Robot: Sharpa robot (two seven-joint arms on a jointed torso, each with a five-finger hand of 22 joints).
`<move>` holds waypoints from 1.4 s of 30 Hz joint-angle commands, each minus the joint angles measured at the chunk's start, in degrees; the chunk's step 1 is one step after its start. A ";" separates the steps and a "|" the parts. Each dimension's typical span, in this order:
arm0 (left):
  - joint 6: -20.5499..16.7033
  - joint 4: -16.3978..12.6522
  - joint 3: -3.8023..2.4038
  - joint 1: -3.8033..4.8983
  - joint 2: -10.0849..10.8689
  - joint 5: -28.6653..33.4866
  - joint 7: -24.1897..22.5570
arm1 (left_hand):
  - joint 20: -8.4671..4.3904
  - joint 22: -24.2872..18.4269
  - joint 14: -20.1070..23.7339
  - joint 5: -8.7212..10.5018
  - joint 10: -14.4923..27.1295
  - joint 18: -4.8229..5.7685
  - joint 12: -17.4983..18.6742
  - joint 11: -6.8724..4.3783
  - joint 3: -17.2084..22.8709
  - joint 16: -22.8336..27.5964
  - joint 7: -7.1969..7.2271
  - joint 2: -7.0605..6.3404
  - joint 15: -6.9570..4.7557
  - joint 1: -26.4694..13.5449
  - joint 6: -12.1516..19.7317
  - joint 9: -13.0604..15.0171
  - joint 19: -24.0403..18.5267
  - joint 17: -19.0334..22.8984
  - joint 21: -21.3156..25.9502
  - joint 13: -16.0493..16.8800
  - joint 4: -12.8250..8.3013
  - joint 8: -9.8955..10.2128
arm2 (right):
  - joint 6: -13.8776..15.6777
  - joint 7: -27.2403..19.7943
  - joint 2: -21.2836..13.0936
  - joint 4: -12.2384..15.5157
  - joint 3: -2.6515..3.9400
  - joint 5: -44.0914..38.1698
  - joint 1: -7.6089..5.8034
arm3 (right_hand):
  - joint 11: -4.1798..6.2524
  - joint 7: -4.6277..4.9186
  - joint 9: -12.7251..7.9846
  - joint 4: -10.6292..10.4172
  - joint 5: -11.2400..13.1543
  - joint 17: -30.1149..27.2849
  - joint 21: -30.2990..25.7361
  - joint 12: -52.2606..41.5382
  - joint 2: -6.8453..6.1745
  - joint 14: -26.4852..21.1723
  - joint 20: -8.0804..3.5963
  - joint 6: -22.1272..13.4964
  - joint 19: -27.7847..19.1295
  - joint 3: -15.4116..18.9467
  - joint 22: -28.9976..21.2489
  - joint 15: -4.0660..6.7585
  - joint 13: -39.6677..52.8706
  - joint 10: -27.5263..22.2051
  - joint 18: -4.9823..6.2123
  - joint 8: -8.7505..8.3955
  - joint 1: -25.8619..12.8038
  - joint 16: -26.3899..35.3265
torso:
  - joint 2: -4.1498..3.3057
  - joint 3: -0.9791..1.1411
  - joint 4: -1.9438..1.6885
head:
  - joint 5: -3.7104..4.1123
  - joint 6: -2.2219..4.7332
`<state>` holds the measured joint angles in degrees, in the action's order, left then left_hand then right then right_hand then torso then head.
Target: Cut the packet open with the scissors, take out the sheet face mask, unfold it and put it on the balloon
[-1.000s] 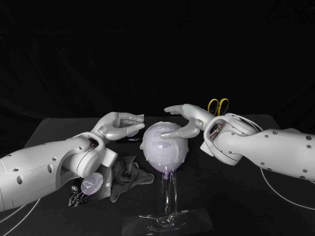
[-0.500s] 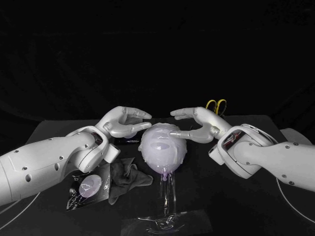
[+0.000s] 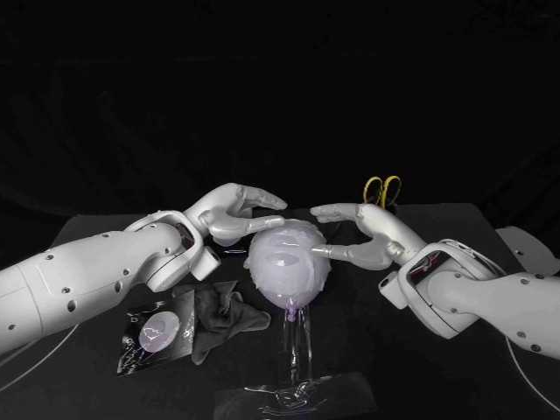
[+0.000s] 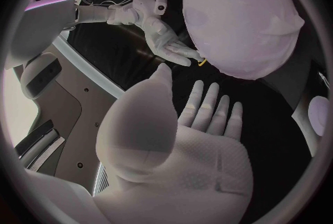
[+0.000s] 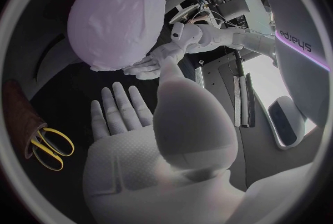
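The left hand [image 3: 236,213] is seen open, fingers spread and nothing held, at about 10 o'clock of the balloon [image 3: 288,269] in the head view. Whether its fingertips touch the top cannot be told. The right hand [image 3: 356,234] is likewise open and empty at about 2 o'clock, and one finger appears to be laid against the balloon's side.

Between the two hands the balloon is carried, knot downward, on a thin clear stand [image 3: 296,337]. Its rounded surface is covered by a pale, matt, slightly creased layer, which is judged to be the sheet face mask [image 3: 277,249].

Such a sheet is expected to be thin, limp, damp and clinging, and easily torn. It is best pinched lightly at its edges and smoothed with flat, gentle strokes. The balloon is judged light, springy and slick, and the slender stand is easily tipped, so pressure should be balanced from both sides.

Farther out, at about 8 o'clock, a flat, glossy dark packet [image 3: 160,332] with a pale round print is seen lying on the black table [image 3: 394,376]. A crumpled dark cloth [image 3: 225,313] lies just beside it. At 1 o'clock, behind the right hand, the yellow loop handles of the scissors [image 3: 382,187] are seen; the blades are hidden.
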<state>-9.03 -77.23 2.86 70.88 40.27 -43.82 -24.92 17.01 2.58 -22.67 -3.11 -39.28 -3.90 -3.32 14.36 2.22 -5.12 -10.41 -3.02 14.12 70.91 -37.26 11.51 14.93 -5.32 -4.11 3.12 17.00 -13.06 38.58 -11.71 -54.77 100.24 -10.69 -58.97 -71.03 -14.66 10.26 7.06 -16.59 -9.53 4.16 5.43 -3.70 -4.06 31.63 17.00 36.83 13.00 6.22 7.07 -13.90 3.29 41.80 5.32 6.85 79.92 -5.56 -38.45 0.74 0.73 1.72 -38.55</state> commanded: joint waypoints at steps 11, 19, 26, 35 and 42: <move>6.09 4.07 -0.05 0.73 -2.80 -8.26 1.55 | -0.28 -0.39 2.00 0.29 3.09 -0.57 0.37 -0.15 -0.98 1.20 -5.37 2.68 -0.21 -9.23 1.48 -0.62 -1.66 0.60 0.71 -0.12 0.05 0.98 | 3.24 -3.67 -0.65 0.77 0.04 0.00 0.69 | 0.01 6.82 -0.07 0.14 -0.54 -0.07 0.42 0.31 -0.08 0.38 -0.13 0.40 0.48 -0.44 0.05 -0.01 0.03 0.67 0.99 0.20 1.06 0.00 | -0.03 -0.06 -0.07 | 0.30 -0.46; 7.02 5.01 -0.05 0.77 -3.29 -9.00 2.11 | -0.26 -0.42 0.18 0.31 0.26 -2.35 0.03 -0.07 -1.68 0.96 -5.58 5.54 -0.09 -12.08 -0.93 -0.15 -1.71 0.30 0.69 0.11 0.01 0.21 | 3.84 -3.76 -0.69 0.75 0.04 0.32 0.83 | 0.01 6.83 -0.09 0.16 -0.65 -0.08 0.45 0.34 -0.04 0.36 -0.13 0.39 0.55 -0.49 0.07 -0.01 0.02 0.67 0.99 0.18 1.21 0.03 | 0.00 -0.09 -0.03 | 0.32 -0.78; 7.66 5.70 -0.01 0.77 -3.60 -9.15 2.34 | -0.23 -0.39 -0.83 0.32 -1.67 -2.70 -0.01 -0.29 -2.68 0.93 -5.48 7.86 -0.26 -13.53 -3.13 0.26 -1.56 0.17 0.55 0.18 -0.03 -0.46 | 4.08 -3.73 -0.74 0.62 0.04 1.03 0.86 | 0.01 6.83 -0.10 0.16 -0.74 -0.08 0.47 0.35 0.00 0.43 -0.13 0.39 0.58 -0.53 0.08 -0.01 0.02 0.71 1.00 0.16 1.30 0.04 | 0.02 -0.08 -0.04 | 0.38 -0.86; 7.82 6.43 0.05 0.75 -3.88 -9.81 2.89 | -0.25 -0.36 -1.09 0.32 -2.00 -2.91 0.11 -0.29 -4.08 1.08 -5.55 9.54 -0.36 -14.79 -3.59 0.18 -1.35 0.20 0.38 0.13 -0.04 -0.42 | 4.37 -3.78 -0.79 0.49 0.04 1.90 0.87 | 0.00 6.84 -0.11 0.16 -0.91 -0.10 0.52 0.36 0.12 0.47 -0.13 0.48 0.66 -0.62 0.11 0.00 0.03 0.82 1.01 0.14 1.49 0.06 | -0.01 -0.04 -0.05 | 0.66 -1.18; 8.10 7.23 0.09 0.75 -4.38 -10.23 3.81 | -0.25 -0.41 0.38 0.33 0.11 -2.78 0.33 -0.07 -5.67 1.72 -5.72 10.53 -0.18 -15.77 -2.15 -0.37 -1.67 0.59 0.42 -0.04 -0.05 0.42 | 4.35 -3.77 -0.72 0.48 0.04 2.12 0.87 | 0.00 6.84 -0.14 0.19 -1.02 -0.11 0.54 0.37 0.22 0.47 -0.13 0.47 0.68 -0.71 0.11 0.00 0.02 0.81 1.01 0.10 1.67 0.09 | -0.01 -0.04 -0.04 | 0.81 -1.40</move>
<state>-2.14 -70.13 2.94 71.58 36.15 -53.33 -21.87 16.69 2.19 -22.71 -3.11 -39.58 -5.71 -3.10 14.23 -3.09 -3.76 -10.77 7.00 13.92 55.27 -39.87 11.22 13.61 -4.82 -3.54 3.15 16.90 -12.95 42.64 -14.68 -55.53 100.68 -10.67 -56.94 -70.18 -14.64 10.25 6.98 -16.43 -10.32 4.14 5.64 -3.71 -3.84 31.62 16.80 36.83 13.20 5.74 7.11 -13.91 3.27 42.18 5.24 6.85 81.06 -5.55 -38.45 0.69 0.69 2.50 -39.85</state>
